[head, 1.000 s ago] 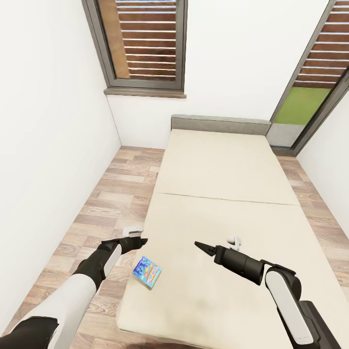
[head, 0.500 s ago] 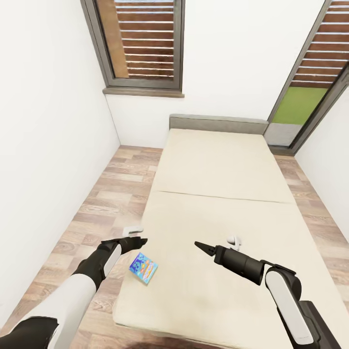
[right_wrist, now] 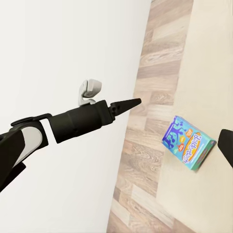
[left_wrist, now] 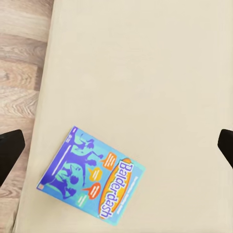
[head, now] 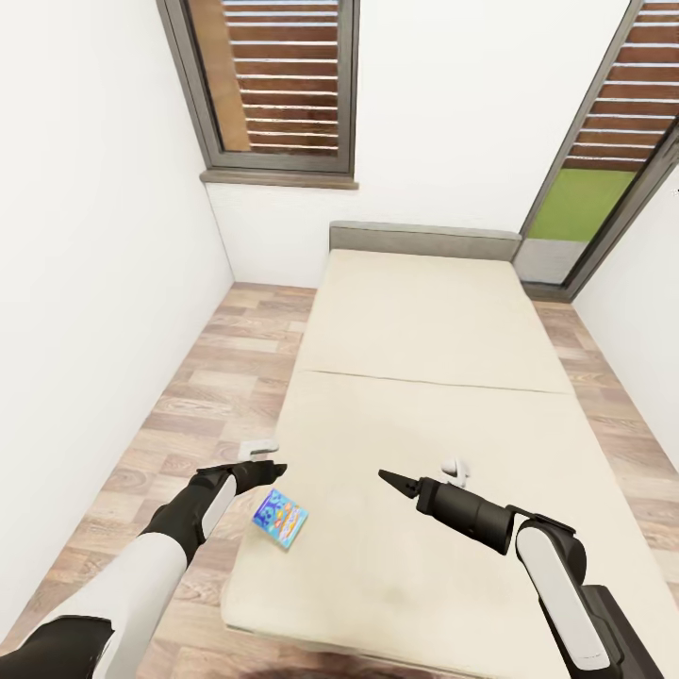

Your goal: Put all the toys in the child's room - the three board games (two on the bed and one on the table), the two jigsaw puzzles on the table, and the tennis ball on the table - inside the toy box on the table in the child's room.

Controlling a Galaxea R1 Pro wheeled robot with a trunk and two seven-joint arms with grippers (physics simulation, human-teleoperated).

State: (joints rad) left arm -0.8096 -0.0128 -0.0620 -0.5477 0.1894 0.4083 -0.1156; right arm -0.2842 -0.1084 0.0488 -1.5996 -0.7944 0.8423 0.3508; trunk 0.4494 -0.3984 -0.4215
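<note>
Board game: the blue Balderdash box [head: 280, 519] is lying flat near the bed [head: 443, 358] edge.
Left pincer [head: 273, 469]: you are hovering it beside the box, jaws spread, empty.
Right pincer [head: 389, 479]: waiting; spread cannot be told.

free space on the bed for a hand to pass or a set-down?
The bed is mostly bare: from the headboard down past the mattress seam, and along its right side. The only clutter is the blue board game near the left edge, just on the near side of the left gripper.
</note>
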